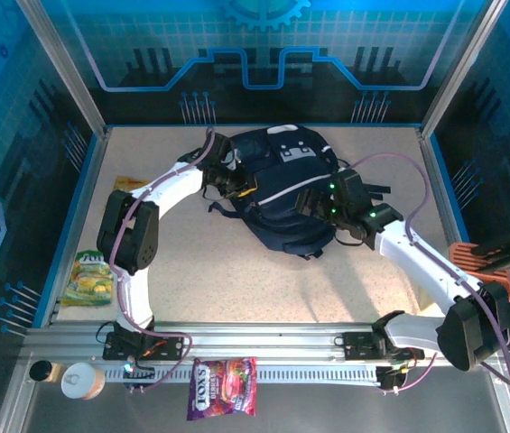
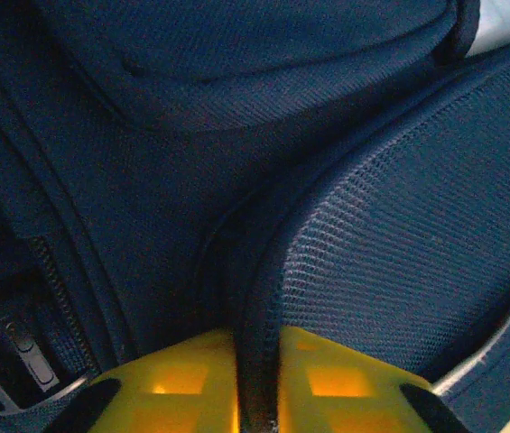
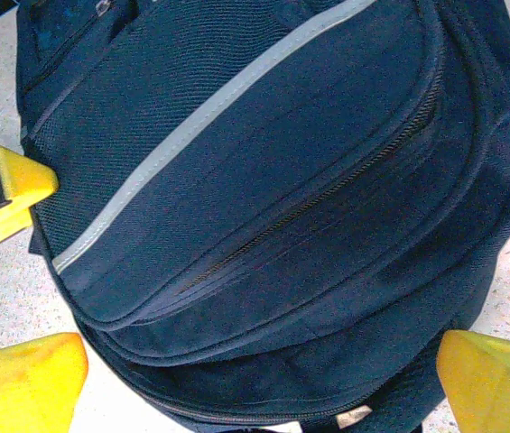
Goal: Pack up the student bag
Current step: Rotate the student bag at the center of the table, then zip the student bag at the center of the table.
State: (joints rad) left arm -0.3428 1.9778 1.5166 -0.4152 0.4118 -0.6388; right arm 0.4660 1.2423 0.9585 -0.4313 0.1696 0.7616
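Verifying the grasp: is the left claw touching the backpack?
Touching. Left wrist view: the left claw pinches a piped seam of the backpack between its yellow fingers.

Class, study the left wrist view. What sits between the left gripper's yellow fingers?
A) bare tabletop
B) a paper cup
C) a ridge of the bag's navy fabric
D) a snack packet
C: in the left wrist view the left gripper has its jaws pressed on either side of a dark piped seam of the student bag.
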